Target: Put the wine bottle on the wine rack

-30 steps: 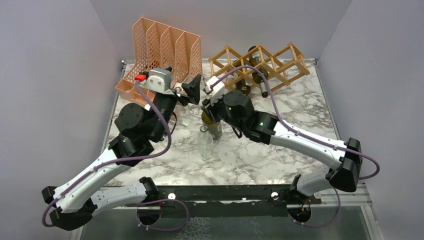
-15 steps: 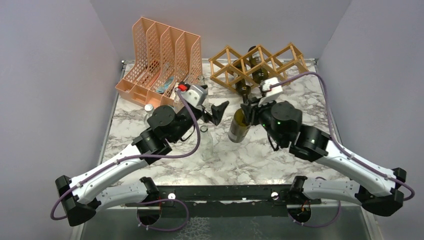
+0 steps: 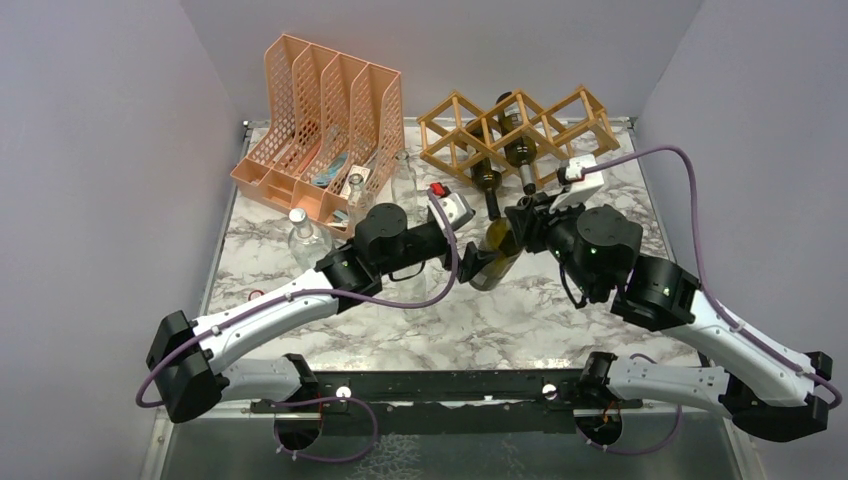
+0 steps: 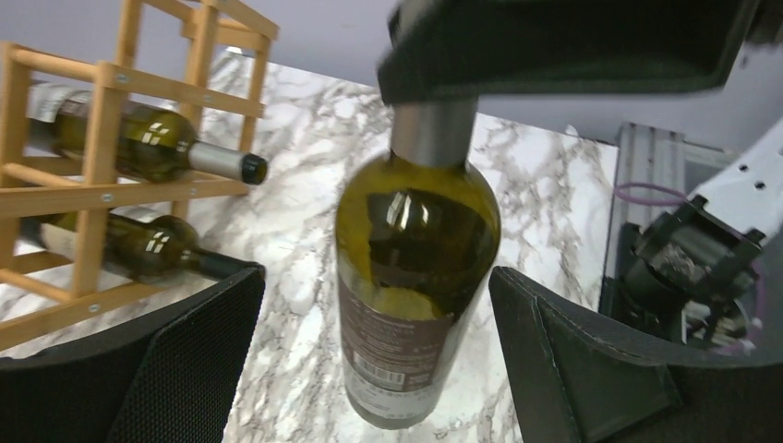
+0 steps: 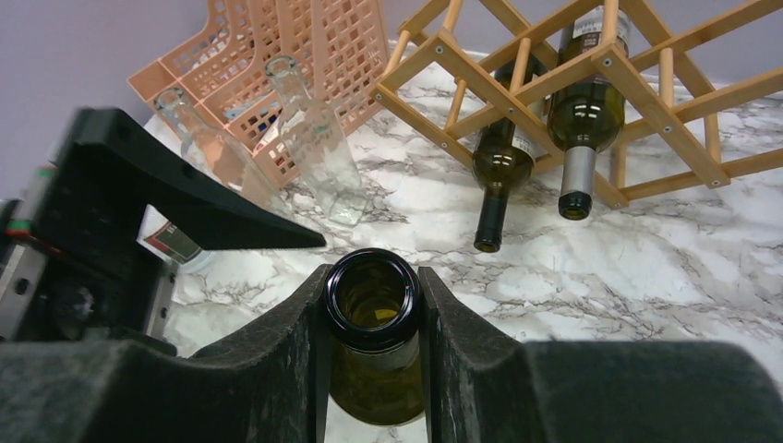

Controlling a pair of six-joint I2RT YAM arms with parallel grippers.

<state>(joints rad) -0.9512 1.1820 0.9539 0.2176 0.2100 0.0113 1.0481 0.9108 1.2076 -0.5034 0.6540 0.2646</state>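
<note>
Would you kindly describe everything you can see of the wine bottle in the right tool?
The wine bottle is dark olive-green glass with a grey foil neck, a brown label bearing a barcode, and an open, uncorked mouth. The right tool is shut on its neck at the lip, holding it tilted over the marble table in front of the wine rack. The open left tool flanks its body without visibly touching it.

My left arm (image 3: 262, 314) and right arm (image 3: 745, 342) pair glossy white links with matte black joints, a purple cable (image 3: 404, 300) looping along each. A red tab (image 3: 437, 189) marks my left wrist's pale block; a green light (image 3: 592, 252) glows on the right. My left gripper (image 4: 374, 277) has black, mesh-textured fingers (image 4: 185, 369).
</note>
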